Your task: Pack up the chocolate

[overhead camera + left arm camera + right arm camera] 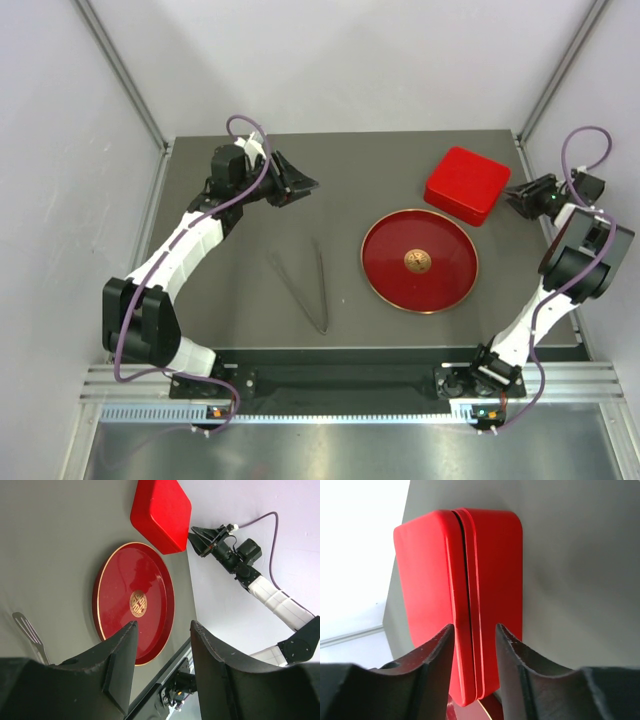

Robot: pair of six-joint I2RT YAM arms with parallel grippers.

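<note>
Firstly, at the far left the left end effector point(306, 185) hangs above the dark grey surface point(400, 170) with its jaws apart and nothing between them. It points across toward the right side, so its camera sees only part of the working area; I judge this is a waiting pose, not a reach.

Next, the thin grey metal tongs point(319, 285) lie flat on the surface, near the middle, with the joined end toward the arms and the two tips spread to the far side. No end effector touches them. They probably lie there as the tool for lifting small pieces.

To the right of them is the round red plate point(395, 270) with a gold rim and a flat gold-brown round emblem point(418, 262) at its centre. Apart from this emblem the plate is bare.

Further right and farther back rests the closed red box with rounded corners point(466, 185), its lid sitting on the base with only a thin seam showing.

The right end effector point(518, 196) is low at the right corner of this box, jaws partly apart on each side of the seam. Whether they press the box I cannot tell. I judge it aims to open the lid.

The chocolate shows in no view; it may be inside the box, but I cannot tell.
</note>
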